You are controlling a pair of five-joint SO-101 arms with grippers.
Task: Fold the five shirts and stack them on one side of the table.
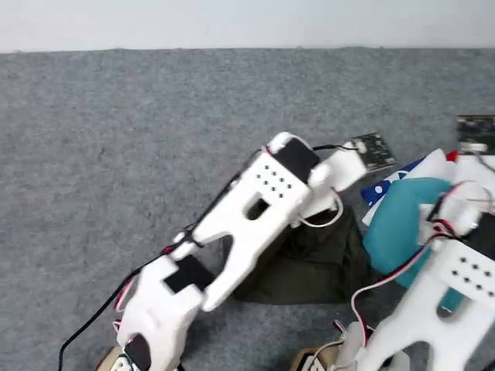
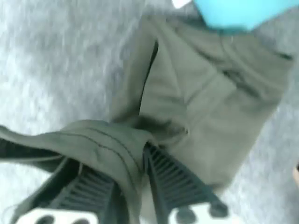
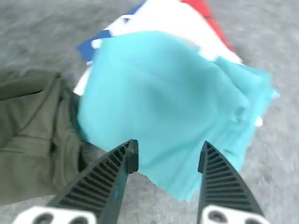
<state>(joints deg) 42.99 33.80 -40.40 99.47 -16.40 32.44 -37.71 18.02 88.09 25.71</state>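
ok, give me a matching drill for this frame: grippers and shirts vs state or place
1 left gripper
2 right gripper
3 teal shirt
4 white shirt

A open, above the teal shirt
B partly under the teal shirt
C shut on a fold of the olive shirt
D lying on top of the white shirt

Pairs: 1-C, 2-A, 3-D, 4-B

The left arm (image 1: 255,209) and right arm (image 1: 456,286) were white moulded plastic with black servo blocks, dotted hole grids on their links, and loose red, white and black cables (image 1: 379,284). The left gripper (image 2: 117,161) and right gripper (image 3: 168,156) had black ribbed fingers (image 3: 105,179) on white bases.
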